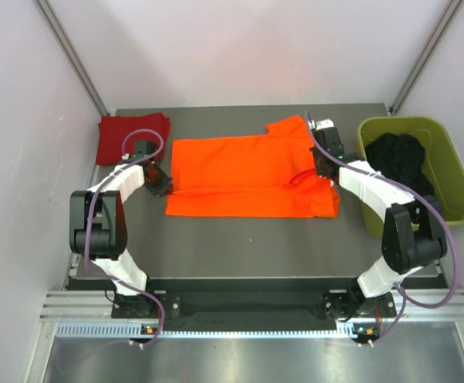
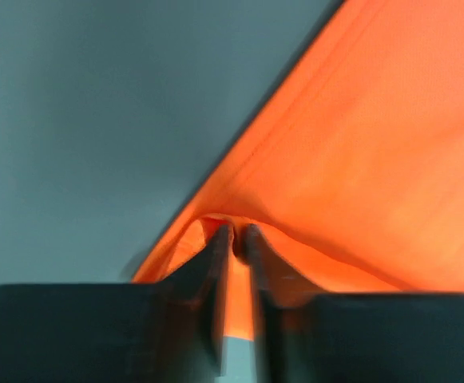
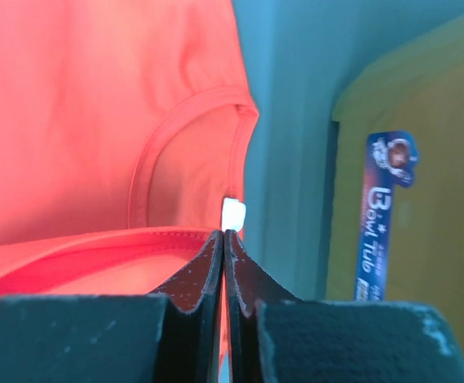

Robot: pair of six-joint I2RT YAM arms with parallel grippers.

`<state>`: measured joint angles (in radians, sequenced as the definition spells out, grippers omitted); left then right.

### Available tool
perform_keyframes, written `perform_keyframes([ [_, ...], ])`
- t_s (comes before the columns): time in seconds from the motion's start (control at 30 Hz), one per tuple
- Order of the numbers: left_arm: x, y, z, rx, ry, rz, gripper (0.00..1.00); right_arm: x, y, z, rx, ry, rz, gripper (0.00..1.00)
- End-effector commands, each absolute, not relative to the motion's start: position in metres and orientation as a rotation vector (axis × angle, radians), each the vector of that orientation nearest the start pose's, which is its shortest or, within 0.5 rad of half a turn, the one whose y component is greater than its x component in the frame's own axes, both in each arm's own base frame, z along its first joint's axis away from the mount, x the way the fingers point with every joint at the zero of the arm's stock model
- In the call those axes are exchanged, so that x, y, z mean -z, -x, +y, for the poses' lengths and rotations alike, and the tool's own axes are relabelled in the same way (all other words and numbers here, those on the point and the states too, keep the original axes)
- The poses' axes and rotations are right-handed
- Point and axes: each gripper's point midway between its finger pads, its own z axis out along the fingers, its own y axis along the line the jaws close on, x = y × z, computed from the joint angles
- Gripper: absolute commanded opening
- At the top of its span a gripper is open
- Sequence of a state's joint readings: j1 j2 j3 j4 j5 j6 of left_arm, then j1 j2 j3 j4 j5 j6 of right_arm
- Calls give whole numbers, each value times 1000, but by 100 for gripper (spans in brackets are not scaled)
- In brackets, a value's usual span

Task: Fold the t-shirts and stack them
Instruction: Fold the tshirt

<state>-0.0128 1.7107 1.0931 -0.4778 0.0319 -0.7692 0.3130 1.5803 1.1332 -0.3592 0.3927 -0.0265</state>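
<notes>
The bright orange t-shirt (image 1: 247,175) lies spread across the middle of the table, its near part folded over. My left gripper (image 1: 163,185) is shut on the shirt's left edge (image 2: 239,239); the fabric bunches up between the fingers. My right gripper (image 1: 324,169) is shut on the shirt's right edge (image 3: 176,239), next to the neckline and its white tag (image 3: 232,214). The dark red t-shirt (image 1: 131,136) lies folded at the far left corner of the table, behind the left arm.
An olive-green plastic tub (image 1: 447,171) stands at the right edge of the table with dark black clothing (image 1: 399,155) inside; its wall with a blue label (image 3: 379,215) shows close to my right gripper. White walls enclose the table.
</notes>
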Motion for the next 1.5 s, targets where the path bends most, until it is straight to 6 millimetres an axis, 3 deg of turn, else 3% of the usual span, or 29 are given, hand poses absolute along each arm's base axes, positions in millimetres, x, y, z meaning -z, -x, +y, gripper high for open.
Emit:
perform_keyframes([
  [0.0, -61, -393, -26, 217, 986, 2455, 24, -138, -426, 66, 299, 218, 2256, 1],
  [0.03, -64, -395, -24, 211, 987, 2444, 38, -137, -427, 67, 298, 220, 2259, 1],
  [0.13, -75, -398, -22, 201, 971, 2428, 50, -133, -431, 70, 293, 223, 2271, 4],
  [0.27, -101, -394, -18, 195, 926, 2381, 51, -130, -439, 72, 297, 229, 2284, 4],
  [0.3, -98, -388, -19, 192, 916, 2386, 51, -129, -440, 72, 302, 233, 2287, 4],
  [0.37, -109, -382, -30, 224, 839, 2370, 52, -126, -445, 73, 307, 235, 2296, 4],
  [0.47, -107, -373, -52, 361, 756, 2369, 49, -119, -445, 74, 313, 246, 2313, 4],
  [0.67, -80, -372, -60, 393, 759, 2440, 44, -111, -445, 65, 382, 214, 2333, 6],
  [0.73, -64, -361, -52, 312, 822, 2505, 45, -108, -446, 60, 422, 204, 2349, 8],
  [0.8, -46, -352, -32, 139, 895, 2536, 46, -117, -451, 61, 425, 171, 2344, 20],
  [0.83, -39, -343, -26, 75, 921, 2567, 46, -114, -443, 59, 440, 186, 2389, 23],
  [0.9, -39, -339, -13, -22, 941, 2541, 47, -133, -444, 64, 394, 100, 2394, 34],
  [1.0, -58, -337, -13, 13, 921, 2476, 50, -141, -414, 78, 266, 75, 2478, 44],
  [1.03, -63, -337, -14, 32, 908, 2463, 51, -152, -403, 82, 198, 54, 2470, 45],
  [1.1, -73, -334, -20, 101, 869, 2437, 54, -140, -374, 84, 127, 1, 2532, 47],
  [1.13, -74, -332, -23, 125, 859, 2433, 55, -149, -363, 90, 48, -11, 2522, 47],
  [1.17, -71, -324, -25, 144, 856, 2435, 55, -136, -345, 91, 20, -67, 2563, 48],
  [1.23, -72, -324, -36, 242, 836, 2415, 55, -129, -319, 92, -43, -152, 2589, 47],
  [1.33, -59, -317, -49, 331, 849, 2434, 54, -118, -291, 94, -120, -268, 2605, 45],
  [1.47, -39, -312, -47, 303, 892, 2463, 54, -100, -271, 85, -102, -387, 2585, 44],
])
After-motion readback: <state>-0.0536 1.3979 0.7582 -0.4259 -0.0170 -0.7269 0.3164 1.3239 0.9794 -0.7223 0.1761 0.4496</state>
